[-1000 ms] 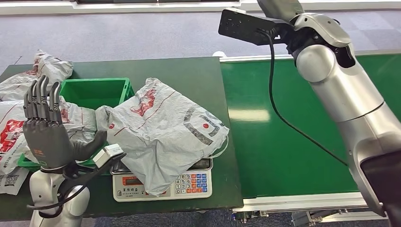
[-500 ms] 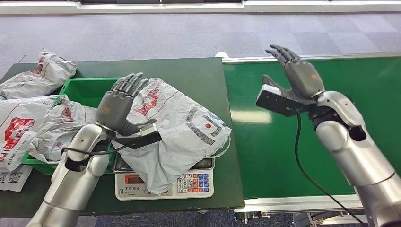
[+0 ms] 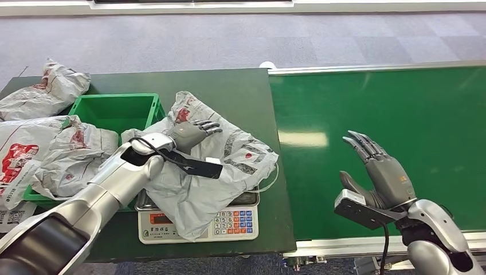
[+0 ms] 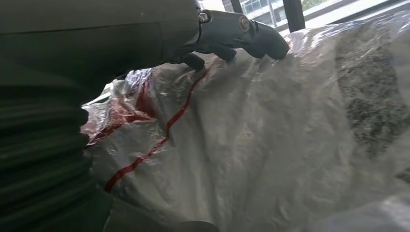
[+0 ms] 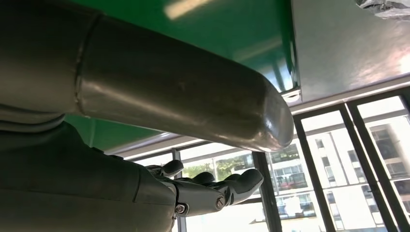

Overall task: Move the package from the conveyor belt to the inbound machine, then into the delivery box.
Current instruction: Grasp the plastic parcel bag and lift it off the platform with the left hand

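The package (image 3: 229, 163), a crumpled grey-white plastic bag with red print, lies on the weighing scale (image 3: 198, 224) on the dark green table. My left hand (image 3: 192, 133) lies on the package's far upper side, its spread fingers (image 4: 241, 34) touching the plastic (image 4: 270, 145) without closing around it. Over the near part of the green conveyor belt (image 3: 390, 109), my right hand (image 3: 381, 175) hangs open with its palm turned toward the table, holding nothing. Its thick thumb (image 5: 183, 92) and darker fingers (image 5: 212, 188) appear in the right wrist view.
A green delivery box (image 3: 117, 110) stands left of the scale with a bag (image 3: 77, 152) draped over its near left side. More bags lie at the table's far left (image 3: 46, 91) and left edge (image 3: 17, 157). A metal rail (image 3: 344, 245) borders the belt's front.
My left hand swung right from above the box and came down onto the package. My right arm dropped from high at the back to low over the belt's near edge.
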### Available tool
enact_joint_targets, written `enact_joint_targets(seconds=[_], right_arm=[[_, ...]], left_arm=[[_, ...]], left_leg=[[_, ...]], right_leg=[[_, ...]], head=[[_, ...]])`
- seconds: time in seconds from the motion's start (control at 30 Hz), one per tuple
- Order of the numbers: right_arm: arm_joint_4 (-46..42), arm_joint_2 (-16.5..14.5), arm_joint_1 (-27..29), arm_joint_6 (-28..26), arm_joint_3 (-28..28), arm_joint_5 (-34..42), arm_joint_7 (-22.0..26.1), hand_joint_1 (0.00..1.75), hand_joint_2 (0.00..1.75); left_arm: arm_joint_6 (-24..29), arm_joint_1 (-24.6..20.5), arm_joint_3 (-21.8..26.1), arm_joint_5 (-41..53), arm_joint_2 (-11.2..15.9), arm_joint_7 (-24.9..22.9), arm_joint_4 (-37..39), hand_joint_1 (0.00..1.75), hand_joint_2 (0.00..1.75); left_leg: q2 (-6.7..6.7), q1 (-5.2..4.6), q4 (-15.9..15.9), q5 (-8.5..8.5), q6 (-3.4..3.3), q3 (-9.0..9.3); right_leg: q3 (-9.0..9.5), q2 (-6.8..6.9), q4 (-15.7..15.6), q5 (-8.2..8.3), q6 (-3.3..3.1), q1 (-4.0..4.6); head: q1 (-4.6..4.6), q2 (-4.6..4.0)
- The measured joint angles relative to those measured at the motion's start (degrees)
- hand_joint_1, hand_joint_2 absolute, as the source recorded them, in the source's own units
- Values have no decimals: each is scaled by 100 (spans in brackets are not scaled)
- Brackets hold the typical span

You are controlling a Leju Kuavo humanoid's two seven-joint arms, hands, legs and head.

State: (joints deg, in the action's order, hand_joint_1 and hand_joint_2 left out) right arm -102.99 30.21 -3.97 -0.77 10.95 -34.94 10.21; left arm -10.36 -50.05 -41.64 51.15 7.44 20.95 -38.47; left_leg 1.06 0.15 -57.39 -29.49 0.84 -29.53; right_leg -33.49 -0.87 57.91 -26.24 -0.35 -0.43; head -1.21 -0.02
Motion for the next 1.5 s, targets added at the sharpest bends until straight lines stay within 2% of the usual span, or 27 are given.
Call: enact_joint_targets(seconds=[0.03, 0.13, 0.17, 0.3, 0.5, 0.73, 1.1, 1.3, 1.4, 1.5], right_arm=[[-96, 22, 122, -16, -73, 0, 0, 0, 0], [-388, 94, 560, -41, -340, 23, 42, 0, 0], [-481, 108, 699, -39, -437, 31, 75, 0, 0], [-717, 116, 969, -7, -664, 19, 184, 0, 0], [-823, 116, 1060, 49, -707, -8, 205, 0, 0], [-992, 186, 1171, 26, -775, 123, 169, 0, 0], [-1226, 190, 1559, -152, -924, 30, 207, 0, 0], [-1386, 190, 1813, -187, -1099, 38, 223, 0, 0], [-1429, 183, 1876, -209, -1143, 27, 245, 0, 0], [-1457, 160, 1938, -238, -1154, -2, 293, 0, 0]], left_arm=[[-42, -45, -72, -34, -23, 1, 98, 27, 175], [-258, -148, -258, -175, -53, 52, 337, 156, 175], [-330, -172, -323, -218, -53, 80, 410, 175, 175], [-425, -200, -578, -292, -29, 192, 634, 175, 175], [-345, -215, -786, -332, 11, 247, 736, 175, 175], [-20, -217, -897, -292, 156, 118, 606, 175, 175], [882, -134, -922, 83, 865, -681, -365, 175, 175], [859, -139, -744, 185, 1197, -807, -977, 175, 175], [1184, -138, -656, 440, 1343, -1094, -1259, 175, 175], [1504, -189, -403, 736, 1640, -1450, -1768, 175, 175]], left_leg=[[-1, -1, 0, -1, -1, 2], [3, -2, 2, -2, -3, 5], [5, -2, 4, -4, -5, 1], [2, -6, 13, -25, -16, 23], [-2, -6, 14, -24, -14, 53], [-14, -5, 15, -23, -12, 65], [-23, -1, 15, -7, 3, 61], [-23, -2, 14, -7, 2, 45], [-22, -1, 13, -6, 2, 36], [-31, 0, 13, -6, 2, 27]], right_leg=[[1, -1, 0, 0, 0, -1], [14, 4, -1, -2, 3, -3], [24, 6, -1, -4, 5, -4], [79, 7, -3, -28, 24, -8], [106, 3, -3, -26, 23, -7], [107, -13, -2, -25, 22, -6], [50, -22, 2, -12, 9, 0], [36, -21, 2, -12, 10, -3], [29, -22, 2, -11, 10, -2], [16, -30, 3, -7, 7, -2]], head=[[1, 0], [0, 0], [0, 0], [1, 0], [1, 0], [1, 0], [2, 0], [1, 0], [0, 0], [1, 0]])
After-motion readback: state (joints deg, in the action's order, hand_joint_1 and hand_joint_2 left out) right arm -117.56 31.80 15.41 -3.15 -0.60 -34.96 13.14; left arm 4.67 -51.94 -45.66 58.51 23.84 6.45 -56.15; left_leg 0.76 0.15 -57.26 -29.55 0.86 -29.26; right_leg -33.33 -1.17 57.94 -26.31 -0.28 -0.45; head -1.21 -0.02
